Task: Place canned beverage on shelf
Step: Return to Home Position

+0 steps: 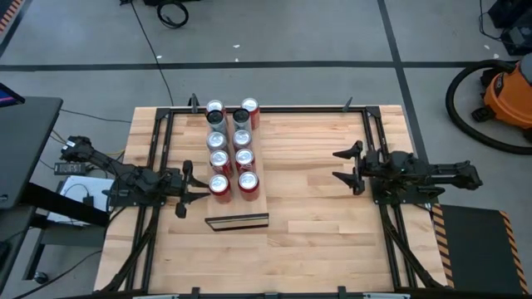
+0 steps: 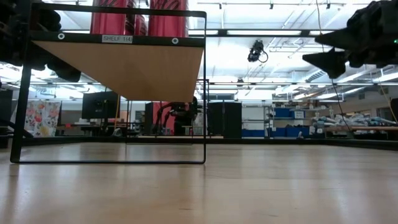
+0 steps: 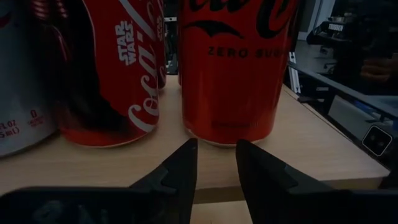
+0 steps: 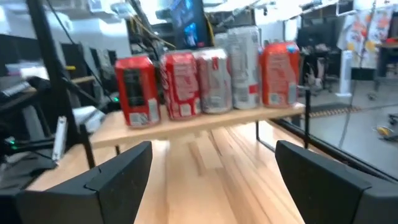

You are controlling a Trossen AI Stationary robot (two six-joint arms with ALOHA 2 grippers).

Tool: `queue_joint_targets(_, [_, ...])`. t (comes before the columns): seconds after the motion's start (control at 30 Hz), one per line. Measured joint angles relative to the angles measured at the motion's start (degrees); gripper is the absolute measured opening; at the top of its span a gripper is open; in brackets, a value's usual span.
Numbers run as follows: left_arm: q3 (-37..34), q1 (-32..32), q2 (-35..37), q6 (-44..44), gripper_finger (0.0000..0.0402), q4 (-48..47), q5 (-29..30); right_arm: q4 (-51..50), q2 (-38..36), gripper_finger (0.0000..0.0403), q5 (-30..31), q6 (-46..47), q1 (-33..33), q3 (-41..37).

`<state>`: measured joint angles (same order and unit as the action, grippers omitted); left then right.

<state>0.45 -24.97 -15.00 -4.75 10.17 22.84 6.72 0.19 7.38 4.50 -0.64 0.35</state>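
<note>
Standing in matched pairs, the soda cans (image 1: 231, 149) line the shelf (image 2: 124, 68) left of centre. The left gripper (image 3: 216, 146), narrowly parted and empty, faces the nearest pair, seemingly free to withdraw. The right gripper (image 4: 213, 149) is moving, wide open, well apart at right.

You have an orange shop vacuum (image 1: 509, 90) with its black hose (image 1: 455, 104) on the grey floor (image 1: 332, 33), off the butcher-block tabletop's (image 1: 320, 212) right side. A looped black cable (image 1: 173, 13) lies on that floor too.

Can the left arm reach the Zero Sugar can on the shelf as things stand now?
Probably yes: the left gripper faces the Zero Sugar can closely, with nothing between them above the shelf. Its jaws are only narrowly apart, so they would need to open wider.
</note>
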Motion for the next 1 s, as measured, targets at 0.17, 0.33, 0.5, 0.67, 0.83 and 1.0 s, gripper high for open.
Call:
queue_joint_targets(0.17, [-0.02, 0.00, 0.00, 5.00, 0.0121, -0.10, 0.01, -0.15, 0.52, 0.0352, 4.12, -0.25, 0.02, 0.06])
queue_joint_targets(0.33, [-0.02, 0.00, 0.00, 5.60, 0.0121, -0.12, 0.02, 0.33, 0.54, 0.0352, 14.30, -1.06, 0.00, 0.08])
queue_joint_targets(0.5, [-0.02, 0.00, 0.00, 5.60, 0.0121, -0.13, 0.04, 0.13, 0.54, 0.0352, 20.19, -15.96, 0.00, 0.08])
queue_joint_targets(0.67, [-0.02, 0.00, 0.00, 5.60, 0.0121, -0.15, 0.04, 0.45, 0.54, 0.0352, 19.67, -18.17, 0.00, 0.08])
queue_joint_targets(0.83, [-0.04, 0.00, 0.00, 5.56, 0.0121, -0.15, 0.06, 0.55, 0.54, 0.0352, 19.66, -18.19, 0.00, 0.08])
queue_joint_targets(1.0, [-0.04, 0.00, 0.00, 5.53, 0.0121, -0.16, 0.06, 0.54, 0.54, 0.0352, 19.62, -18.19, 0.00, 0.08])
